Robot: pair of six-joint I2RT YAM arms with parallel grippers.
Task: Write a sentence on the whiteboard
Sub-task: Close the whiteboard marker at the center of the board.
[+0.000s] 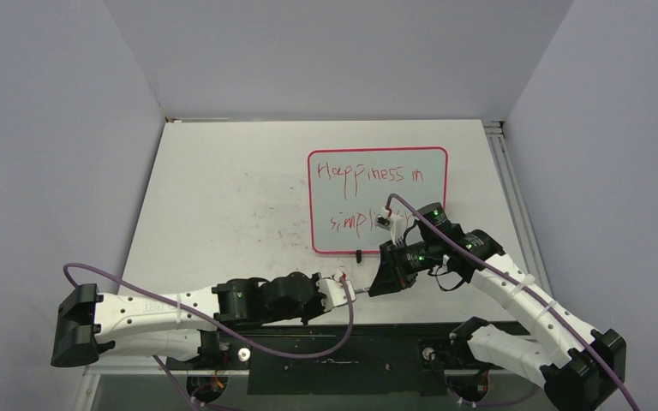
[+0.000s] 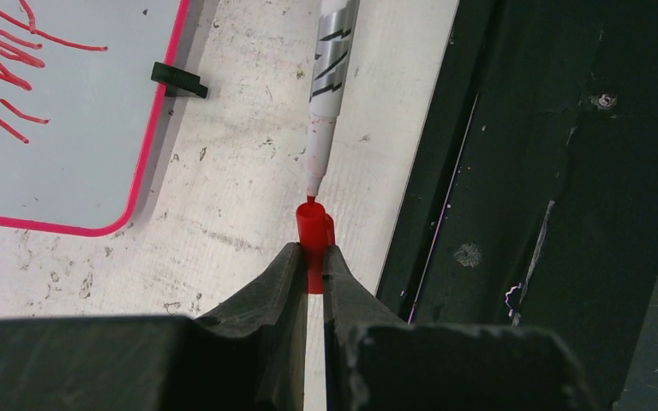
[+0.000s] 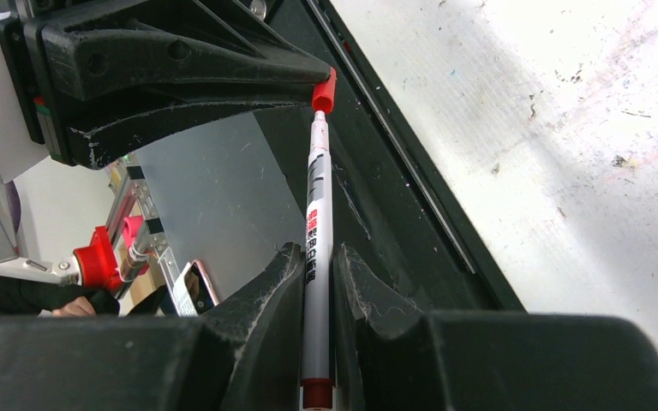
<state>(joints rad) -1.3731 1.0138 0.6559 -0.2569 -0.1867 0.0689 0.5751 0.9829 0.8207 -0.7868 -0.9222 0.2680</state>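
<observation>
Capping step, we judge: left gripper [image 2: 313,250] pinches red cap [image 2: 311,221], right gripper [image 3: 317,254] pinches marker [image 3: 317,188], tip at cap mouth. Next we need straight, aligned push.

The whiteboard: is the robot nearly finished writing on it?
Looks done: the sentence, two red lines, is on the whiteboard, its end hidden behind the right arm. In hand: the right gripper holds the marker, tip at the mouth of the red cap pinched in the left gripper. Left: capping the marker.
</observation>
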